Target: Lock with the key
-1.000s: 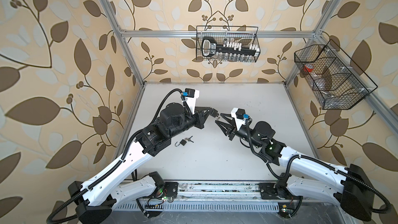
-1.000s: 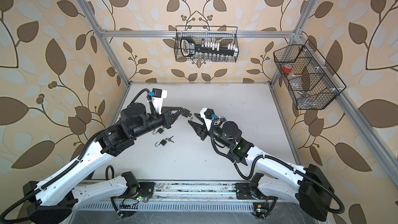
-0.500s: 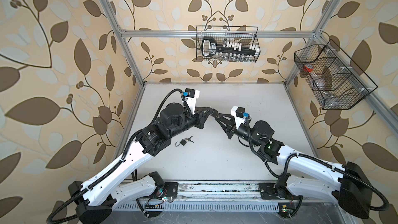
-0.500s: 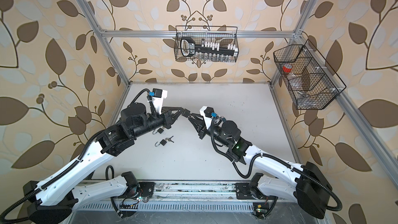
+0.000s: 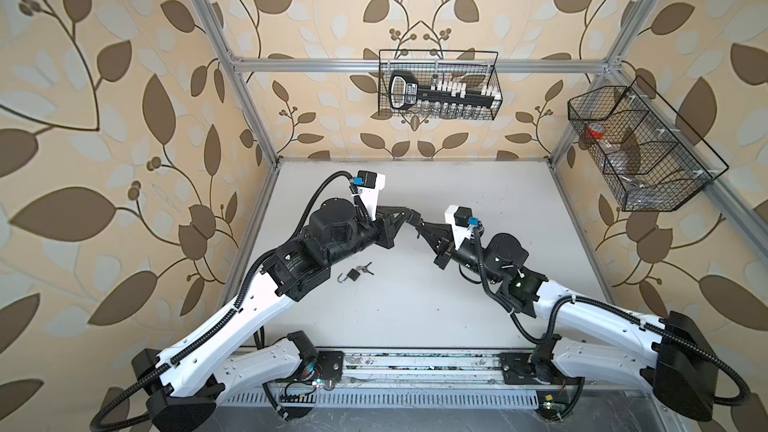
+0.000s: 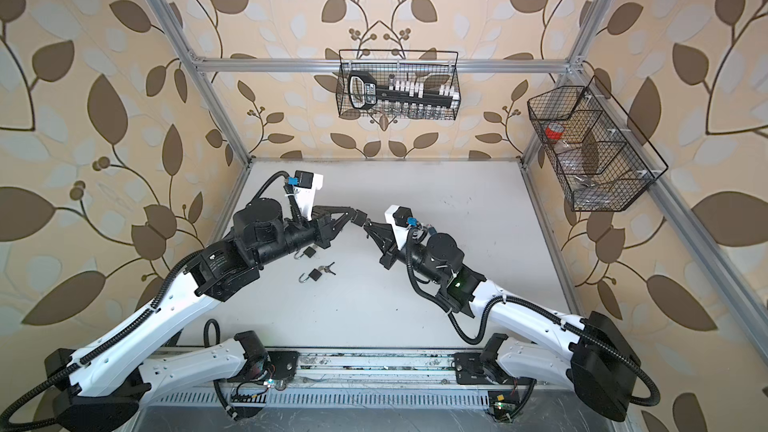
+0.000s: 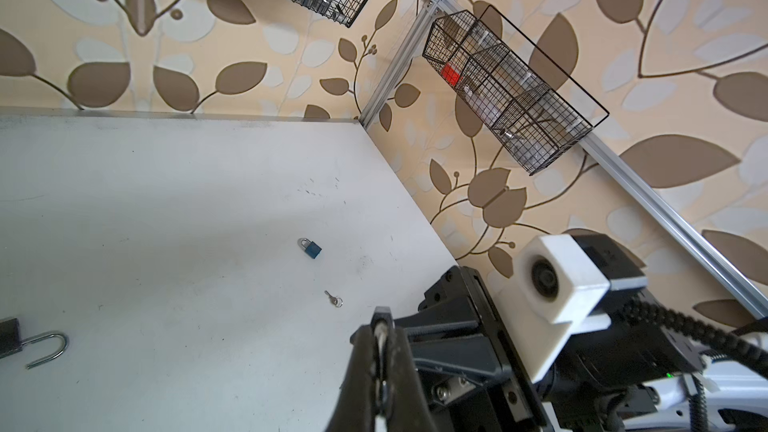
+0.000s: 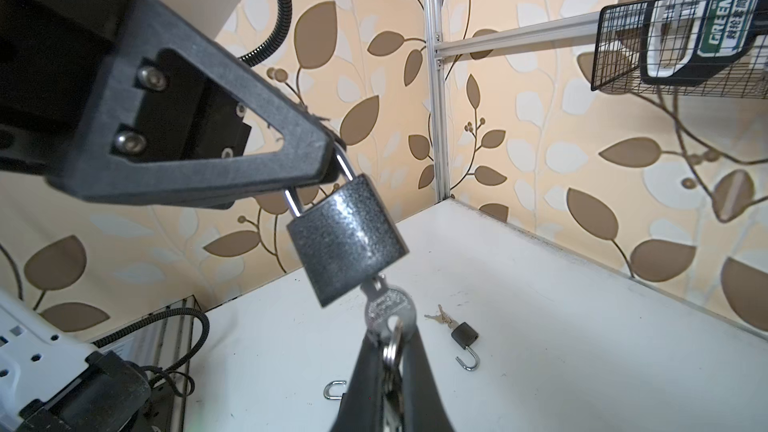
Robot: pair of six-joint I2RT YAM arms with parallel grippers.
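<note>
key-turning step: left pincer [image 8: 330,162] grips the padlock [image 8: 345,238] by its shackle [image 8: 293,202], aloft — right pincer [image 8: 388,353] is pinched on the key [image 8: 388,310] seated in the padlock's underside. next likely calls for a steady twist.

Blue padlock [image 7: 311,248] — key [image 7: 333,299] nearby; apart

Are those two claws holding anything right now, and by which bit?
The left gripper pinches the dark grey metal padlock by its shackle; right gripper grips the silver key by its round head.
</note>
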